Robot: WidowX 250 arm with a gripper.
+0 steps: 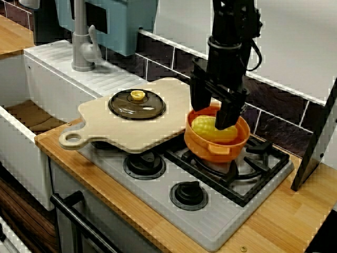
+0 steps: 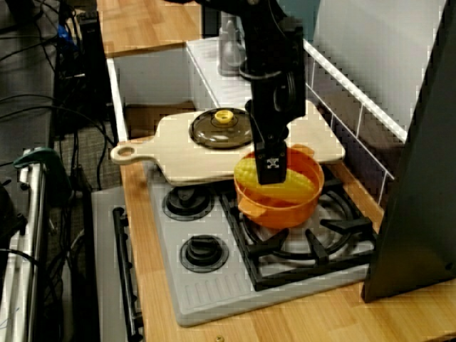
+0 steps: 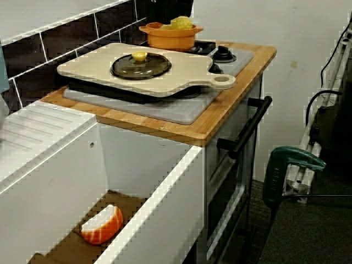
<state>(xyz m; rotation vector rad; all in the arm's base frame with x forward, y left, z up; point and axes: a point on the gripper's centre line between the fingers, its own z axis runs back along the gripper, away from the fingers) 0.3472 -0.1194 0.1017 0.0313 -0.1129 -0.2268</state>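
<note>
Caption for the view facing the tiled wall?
Black claw at yellow corn in orange pot; dark glass lid on pale wooden board.

The end effector (image 1: 211,117), fingers spread, hung just over the corn (image 1: 205,127) in the orange pot (image 1: 213,148) on the stove (image 1: 210,224).

place: toy kitchen | signs: gas hob (image 1: 231,174), sink (image 3: 82,220), tiled wall (image 1: 284,105), oven handle (image 3: 245,135), wooden counter (image 1: 295,221)

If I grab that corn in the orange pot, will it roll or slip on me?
Probably apt to roll: the corn looks rounded and lies on its side in the pot. Its glossy, plastic-like surface may slip under a light grip. It seems stiff and light, likely a toy.
</note>
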